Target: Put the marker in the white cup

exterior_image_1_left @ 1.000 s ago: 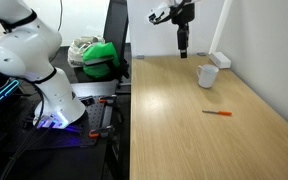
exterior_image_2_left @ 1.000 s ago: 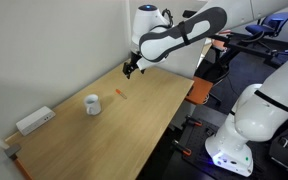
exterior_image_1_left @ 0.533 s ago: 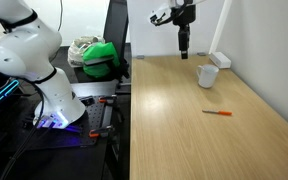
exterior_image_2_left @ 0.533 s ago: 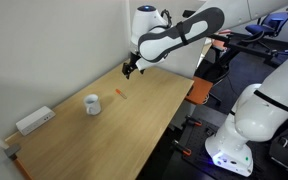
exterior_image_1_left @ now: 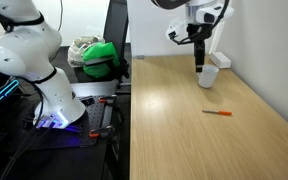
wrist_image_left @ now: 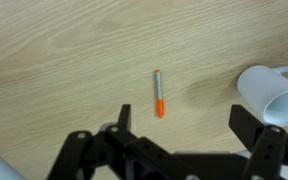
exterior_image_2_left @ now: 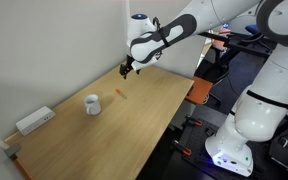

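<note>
The claw [wrist_image_left: 182, 128] hangs wide open above the marker [wrist_image_left: 158, 93], which lies beside the white cup [wrist_image_left: 274, 95]. Best lower it straight, jaws straddling the marker's middle crosswise.

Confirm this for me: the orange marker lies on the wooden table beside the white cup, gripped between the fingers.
Not gripped. The wrist view shows the marker lying free on the wooden table beside the white cup, with the gripper open above it and holding nothing.
</note>
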You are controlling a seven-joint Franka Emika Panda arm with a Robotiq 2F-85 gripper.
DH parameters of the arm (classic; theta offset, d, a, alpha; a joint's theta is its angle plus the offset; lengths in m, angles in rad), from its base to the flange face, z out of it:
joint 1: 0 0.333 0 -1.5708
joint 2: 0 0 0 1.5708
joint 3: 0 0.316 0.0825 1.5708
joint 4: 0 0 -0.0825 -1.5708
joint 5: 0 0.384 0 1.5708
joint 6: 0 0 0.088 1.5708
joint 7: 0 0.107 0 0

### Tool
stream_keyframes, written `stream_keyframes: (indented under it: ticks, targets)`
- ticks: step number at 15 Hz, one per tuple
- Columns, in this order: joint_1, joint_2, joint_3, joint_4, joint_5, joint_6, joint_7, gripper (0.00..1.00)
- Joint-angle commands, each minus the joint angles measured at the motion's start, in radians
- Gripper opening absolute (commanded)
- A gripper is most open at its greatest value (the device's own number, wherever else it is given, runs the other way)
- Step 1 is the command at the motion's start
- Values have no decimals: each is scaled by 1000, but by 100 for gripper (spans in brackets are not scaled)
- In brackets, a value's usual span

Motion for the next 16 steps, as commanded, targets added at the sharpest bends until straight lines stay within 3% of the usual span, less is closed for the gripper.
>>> stream_keyframes:
  ticks: [1, 10, 16]
  targets:
    - [16, 114, -34, 107, 15, -1, -75, 100]
    - [19, 324, -51, 273, 78, -2, -107, 100]
    - [40, 423, -77, 335, 37, -14, -92, 100]
